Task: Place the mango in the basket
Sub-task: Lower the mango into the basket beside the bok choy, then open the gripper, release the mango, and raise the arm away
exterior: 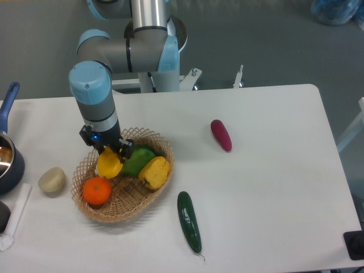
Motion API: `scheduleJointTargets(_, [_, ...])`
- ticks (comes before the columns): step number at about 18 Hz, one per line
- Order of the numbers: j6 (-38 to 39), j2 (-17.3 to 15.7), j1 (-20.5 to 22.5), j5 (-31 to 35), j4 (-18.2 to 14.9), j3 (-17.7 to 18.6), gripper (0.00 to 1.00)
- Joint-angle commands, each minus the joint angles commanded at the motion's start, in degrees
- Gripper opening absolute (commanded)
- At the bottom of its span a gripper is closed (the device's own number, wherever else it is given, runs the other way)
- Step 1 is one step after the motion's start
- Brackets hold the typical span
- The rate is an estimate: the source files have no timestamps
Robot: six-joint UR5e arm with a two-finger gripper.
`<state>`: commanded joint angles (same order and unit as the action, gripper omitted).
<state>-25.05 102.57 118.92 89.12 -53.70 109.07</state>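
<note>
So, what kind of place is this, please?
Probably a robotics lab or test bench: an industrial-type arm stands at a plain white table over bare grey floor, and the basket and loose produce look like practice props.

Tool (108, 152) fingertips and mango (108, 164) top hidden behind the wrist; pan (8, 153) cut off at left edge.
</note>
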Motion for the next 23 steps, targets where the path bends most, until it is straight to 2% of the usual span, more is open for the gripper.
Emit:
scheduleJointTargets(1, [-0.2, 0.0, -0.1, 0.2, 0.1, 0.0, 0.69])
scheduleJointTargets(9, [-0.5, 0.1, -0.1, 0.2, 0.2, -0.1, 0.73])
scheduleJointTargets(13, [-0.7, 0.0, 0.0, 0.3, 0.2, -0.3, 0.87])
scheduleJointTargets(15, [-0.7, -0.1, 0.0, 0.4, 0.2, -0.8, 1.0])
scheduleJointTargets(16, [-0.7, -0.5, 0.0, 0.8, 0.2, -1.1, 1.0])
scheduleJointTargets(19, [-0.9, -1.4, 0.3, 2.9, 0.2, -3.2, 1.0])
scheduleJointTargets(21, [-2.7, -1.8, 1.2, 4.7, 0.3, -6.0, 1.0])
scheduleJointTargets(23, [-6.5, -1.8, 5.9, 5.5, 0.4, -8.5, 1.0])
